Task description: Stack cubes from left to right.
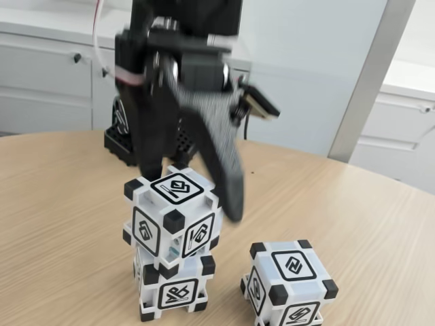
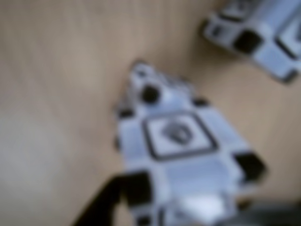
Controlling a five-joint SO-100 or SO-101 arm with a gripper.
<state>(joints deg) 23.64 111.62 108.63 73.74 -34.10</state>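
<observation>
The top cube point(image 1: 172, 212) sat slightly askew on the bottom cube point(image 1: 173, 288); a third cube point(image 1: 289, 282) stood beside them on the worktop point(image 1: 61, 224). The fingers point(image 1: 194, 190) were spread apart, straddling the top cube without gripping it.

A round, light wood-grain table point(image 1: 61, 204) fills the lower part of the fixed view. Beyond it — toward ten o'clock — stand white cabinets point(image 1: 47, 78) with a small dark knob point(image 1: 77, 58); a grey upright post point(image 1: 367, 75) rises at two o'clock.
</observation>
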